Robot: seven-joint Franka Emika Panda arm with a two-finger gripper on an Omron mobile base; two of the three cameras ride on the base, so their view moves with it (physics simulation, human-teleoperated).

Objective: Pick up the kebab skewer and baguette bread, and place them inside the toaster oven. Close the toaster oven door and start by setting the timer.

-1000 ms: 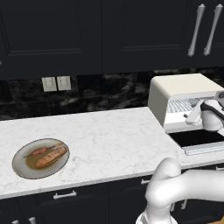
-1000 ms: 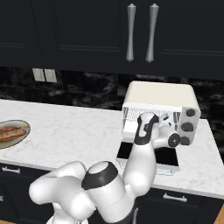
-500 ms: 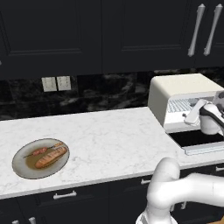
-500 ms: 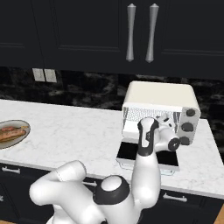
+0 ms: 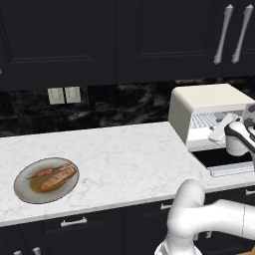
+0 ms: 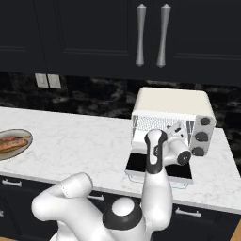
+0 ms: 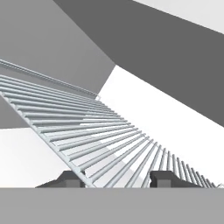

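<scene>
You are looking over a white marble counter point(image 5: 129, 159) under dark cabinets point(image 5: 114, 40). The gripper point(image 7: 117, 179), fingers apart and empty, is pointing at the wire rack point(image 7: 96, 135) inside the toaster oven point(image 6: 172, 115), whose door point(image 6: 157, 167) is lying open. The kebab skewer point(image 5: 49, 172) and baguette bread point(image 5: 59, 179) are lying on the plate point(image 5: 25, 191) far left.

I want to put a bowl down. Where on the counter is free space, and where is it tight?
The wide marble stretch between the plate and the oven is bare. The strip behind the plate, under the outlets, is free too. In front of the oven it is crowded: the open door lies flat and the tool hangs at the mouth.
</scene>
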